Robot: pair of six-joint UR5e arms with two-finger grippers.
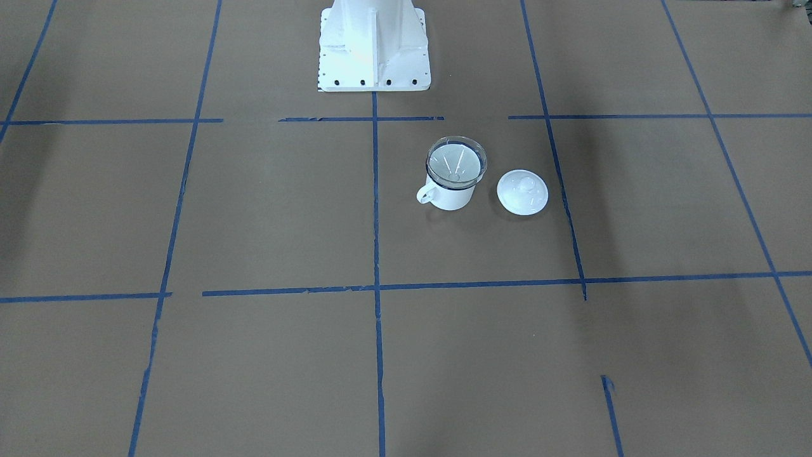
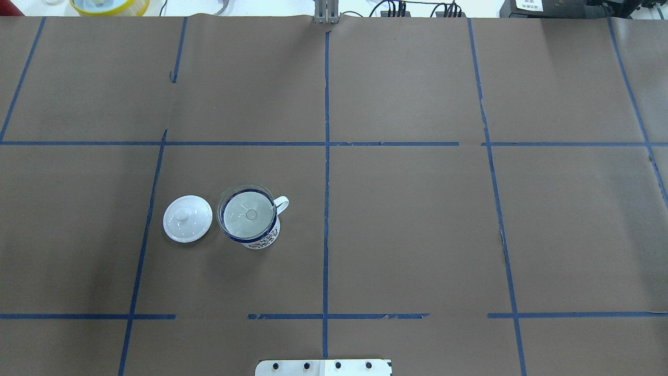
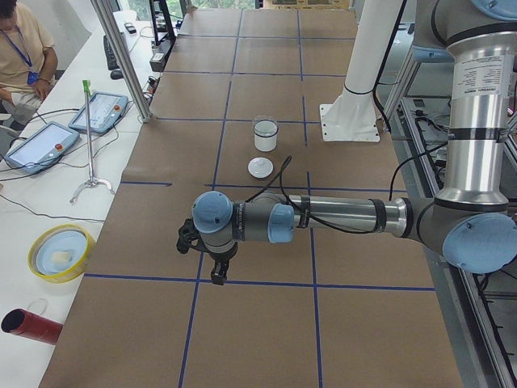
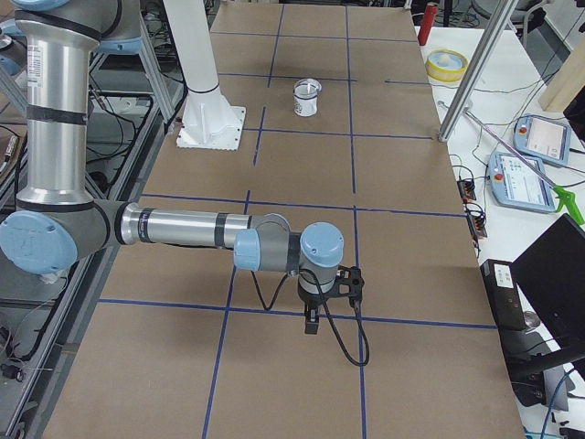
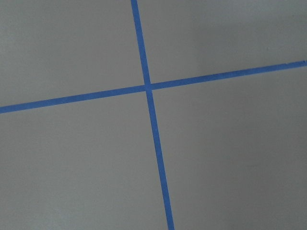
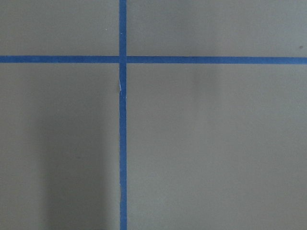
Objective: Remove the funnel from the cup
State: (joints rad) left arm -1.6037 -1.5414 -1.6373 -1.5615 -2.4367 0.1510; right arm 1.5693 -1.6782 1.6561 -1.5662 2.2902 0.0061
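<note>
While the funnel (image 2: 246, 211) sits in the cup (image 2: 262, 240), its wide cone resting on the rim, probably what keeps it upright, the lid (image 2: 188, 218) lies just beside. Left gripper (image 3: 214, 271) and right gripper (image 4: 313, 318) hover well apart; fingers spread. Cup's print: unreadable.

A bench (image 2: 417, 235) covered in brown paper is marked into large squares by blue tape (image 2: 326, 209). Along 1 long side runs a white desk (image 3: 48, 194) carrying 2 teach pendants (image 3: 101, 111), a yellow-rimmed dish (image 3: 59, 252) and a red tube (image 3: 31, 326). A slanted aluminium post (image 3: 121, 56) rises where desk and bench meet. The light is even, with soft shadows on the paper.
</note>
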